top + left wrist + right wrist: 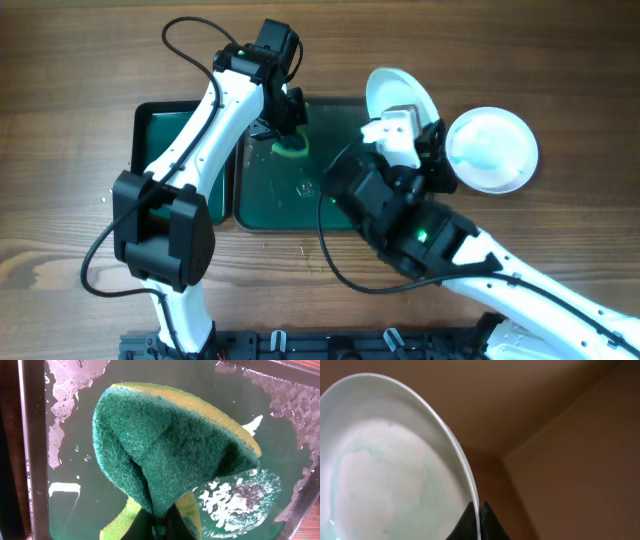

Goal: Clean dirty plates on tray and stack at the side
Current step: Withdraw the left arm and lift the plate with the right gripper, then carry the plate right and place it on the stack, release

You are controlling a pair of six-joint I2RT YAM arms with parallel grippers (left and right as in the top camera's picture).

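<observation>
We see the left claw (159,529) pinching a folded green-and-yellow sponge (170,455) over the wet, dark green tray (262,205). The right claw (479,521) pinches the rim of a tilted white plate (385,470), faintly smeared teal, above the tray's far right corner. A bluish plate (490,150) lies right of it on the tabletop (60,150).

Left arm (200,135), right arm (545,300): white link shells, black joint housings. A black cable (185,40) is looped off each. Green light (422,237) is seen lit on right arm's black housing. Left tool (159,527), right tool (479,522): black fingers.
</observation>
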